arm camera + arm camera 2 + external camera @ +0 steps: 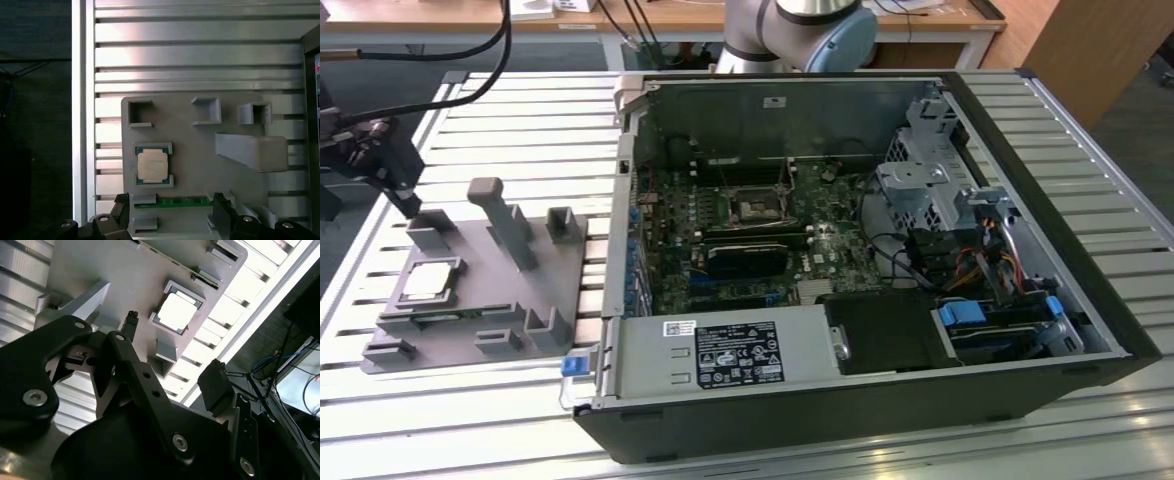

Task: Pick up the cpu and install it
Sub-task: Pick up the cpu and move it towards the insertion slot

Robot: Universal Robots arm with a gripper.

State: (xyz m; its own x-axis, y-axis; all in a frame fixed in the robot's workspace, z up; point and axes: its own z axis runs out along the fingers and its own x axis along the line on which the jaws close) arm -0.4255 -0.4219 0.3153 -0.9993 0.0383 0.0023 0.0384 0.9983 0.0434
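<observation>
One cpu [152, 166], one green memory stick [172, 202], one grey fixture plate [192, 150], one open computer case [854, 420].

Cpu [175, 313] rests in grey holder [125, 275], seemingly clear of the end effector [173, 349].

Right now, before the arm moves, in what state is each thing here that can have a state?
cpu: lying flat in its seat on the grey holder plate, not gripped.
fingers: open, holding nothing, over the plate's edge.
memory stick: seated in its slot on the plate.
computer case: lying on its side, side panel off.
socket: cpu not installed; frame open or closed, cannot tell.
</observation>
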